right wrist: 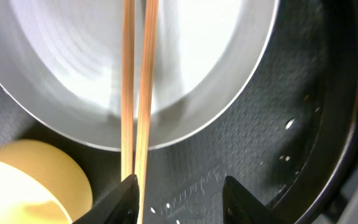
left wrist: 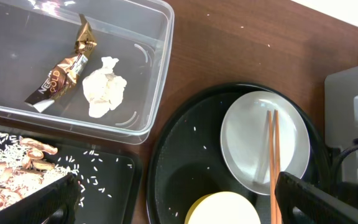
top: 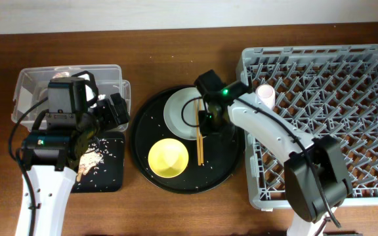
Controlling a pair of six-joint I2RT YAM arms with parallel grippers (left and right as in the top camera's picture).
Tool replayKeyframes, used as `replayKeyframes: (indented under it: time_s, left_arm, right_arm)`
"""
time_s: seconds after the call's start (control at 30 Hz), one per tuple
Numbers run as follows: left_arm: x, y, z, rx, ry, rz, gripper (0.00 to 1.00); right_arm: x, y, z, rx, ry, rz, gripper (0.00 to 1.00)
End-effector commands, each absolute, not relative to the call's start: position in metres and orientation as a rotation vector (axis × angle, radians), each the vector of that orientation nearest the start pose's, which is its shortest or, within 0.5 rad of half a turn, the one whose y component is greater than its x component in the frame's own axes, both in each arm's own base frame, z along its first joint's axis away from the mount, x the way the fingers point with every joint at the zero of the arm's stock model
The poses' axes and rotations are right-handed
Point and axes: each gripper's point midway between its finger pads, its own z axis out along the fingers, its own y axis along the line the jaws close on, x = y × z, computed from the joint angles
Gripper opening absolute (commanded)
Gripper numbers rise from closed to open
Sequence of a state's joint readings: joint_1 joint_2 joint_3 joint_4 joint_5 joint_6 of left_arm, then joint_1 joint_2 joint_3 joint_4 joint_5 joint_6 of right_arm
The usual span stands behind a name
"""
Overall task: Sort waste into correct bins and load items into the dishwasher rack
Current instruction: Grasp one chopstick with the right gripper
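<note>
Looking down from overhead, I see the whole layout: the dishwasher rack on my right with the pink cup at its left edge, and the round black tray in the middle bearing the plate, the yellow bowl and the chopsticks. On my left the clear box and the black rectangular tray are partly hidden under my arm. My right gripper is only a dark block over the chopsticks here, its fingertips unseen. My left wrist view shows what the arm hides: the gold-foil wrapper and the paper ball side by side in the clear box, and the food scraps in the black rectangular tray. My left gripper stands spread wide, empty and touching nothing. My right wrist view comes closest: the jaws are parted and grip nothing, and the chopsticks run along the inner edge of the finger at the picture's left, though I cannot tell whether they touch. The pair lies parallel, long axis pointing away from me, far ends on the plate, near ends beside the yellow bowl.
</note>
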State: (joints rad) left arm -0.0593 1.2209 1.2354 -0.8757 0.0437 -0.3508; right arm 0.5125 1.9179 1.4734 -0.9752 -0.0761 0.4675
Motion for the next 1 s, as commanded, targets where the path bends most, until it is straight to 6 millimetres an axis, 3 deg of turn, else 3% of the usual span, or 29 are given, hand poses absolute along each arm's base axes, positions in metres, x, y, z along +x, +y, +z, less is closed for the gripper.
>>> replayKeyframes:
  time_s: [0.0, 0.03, 0.17, 0.2, 0.27, 0.33, 0.5, 0.73, 0.97]
  left_arm:
    - [0.332, -0.024, 0.243, -0.330, 2.409, -0.215, 1.00]
    - [0.332, -0.024, 0.243, -0.330, 2.409, -0.215, 0.99]
    - [0.332, -0.024, 0.243, -0.330, 2.409, -0.215, 1.00]
    - [0.332, -0.024, 0.243, -0.330, 2.409, -0.215, 1.00]
    - [0.332, -0.024, 0.243, -0.329, 2.409, -0.215, 1.00]
    - [0.332, -0.024, 0.243, -0.330, 2.409, -0.215, 1.00]
    - [0.332, -0.024, 0.243, -0.329, 2.409, -0.215, 1.00]
    - [0.332, -0.024, 0.243, -0.330, 2.408, -0.215, 1.00]
    - [0.332, -0.024, 0.243, -0.330, 2.409, -0.215, 1.00]
  right_arm:
    - [0.348, 0.210, 0.076, -0.066, 2.997, 0.241, 0.77]
    - [0.352, 0.212, 0.077, -0.068, 2.981, 0.253, 0.98]
    - [0.362, 0.218, 0.079, -0.081, 2.931, 0.283, 0.98]
    - [0.365, 0.219, 0.080, -0.097, 2.919, 0.287, 0.94]
    - [0.370, 0.221, 0.081, -0.102, 2.894, 0.290, 0.59]
    - [0.376, 0.223, 0.082, -0.101, 2.865, 0.299, 0.39]
    - [0.383, 0.212, 0.077, -0.083, 2.834, 0.203, 0.38]
    - [0.383, 0.217, 0.069, -0.097, 2.835, 0.192, 0.38]
    - [0.378, 0.225, 0.030, -0.134, 2.900, 0.153, 0.37]
